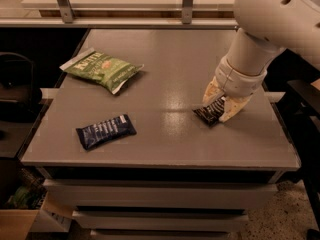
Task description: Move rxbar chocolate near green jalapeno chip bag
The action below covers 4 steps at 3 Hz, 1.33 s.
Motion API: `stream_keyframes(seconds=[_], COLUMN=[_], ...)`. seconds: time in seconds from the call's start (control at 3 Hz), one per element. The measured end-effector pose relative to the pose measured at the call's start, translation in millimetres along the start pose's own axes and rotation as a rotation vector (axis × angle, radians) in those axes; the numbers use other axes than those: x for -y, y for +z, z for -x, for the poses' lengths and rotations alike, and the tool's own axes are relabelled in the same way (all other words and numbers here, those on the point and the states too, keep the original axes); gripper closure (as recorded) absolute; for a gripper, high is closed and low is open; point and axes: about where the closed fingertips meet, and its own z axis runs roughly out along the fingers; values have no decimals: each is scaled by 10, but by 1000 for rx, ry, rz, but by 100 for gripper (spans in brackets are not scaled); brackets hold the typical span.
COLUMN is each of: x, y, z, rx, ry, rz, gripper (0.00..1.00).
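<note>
Step in hand: grasp/pick-up phase, transport not yet begun.

Hand [219, 109] is low over right side of surface [175, 54], at the chocolate bar [207, 115]. Two cream fingers [212, 91] straddle the bar's far end and look closed onto it w/ only the wrapper's width between them. Judged a pinch, not a wide-open hover.

Bar lies at right-centre of surface, apparently touching it or barely tilted; can't tell if lifted. Well apart from green chip bag [102, 70], which sits at far left. Blue bar [106, 131] is front left, in front of the chip bag.

Bar long axis: diagonal, free end pointing front-left, other end under the fingers. Approx only, part hidden.

Next move calls for: lift clear, carry left across surface, pass behind blue bar w/o nudging it, set down just beside chip bag. Risk: thin wrapper slips from the end-grip.
</note>
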Motion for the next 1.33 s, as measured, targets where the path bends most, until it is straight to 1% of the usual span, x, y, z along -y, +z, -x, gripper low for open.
stream_keyframes(seconds=[0.33,0.67,1.0,1.33], x=[22,78,245,543], y=[-92,-287,-492,-666], z=[-34,-101,-127,-45], rx=[-14,-46,-74,-75], ry=[2,2,-29,-108], rz=[-14,-50,-97,-149], gripper=[100,100,100,100])
